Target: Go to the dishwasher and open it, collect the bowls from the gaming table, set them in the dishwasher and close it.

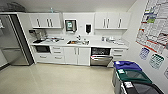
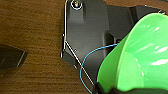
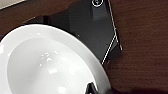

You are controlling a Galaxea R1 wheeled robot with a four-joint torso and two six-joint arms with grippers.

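While its door seemingly hangs ajar, the dishwasher (image 1: 101, 56) faces the room.

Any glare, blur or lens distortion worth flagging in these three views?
Head view: wide-angle bowing of the wall at right, soft overall, dishwasher still readable. Left wrist view: bright streak highlights on the green bowl, edges blurred. Right wrist view: small glare spots inside the white bowl, rim soft.

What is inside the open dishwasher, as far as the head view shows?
The dishwasher stands with its door partly lowered. Its dark cavity shows what looks like a rack behind the door, but whether any dishes sit in it cannot be made out.
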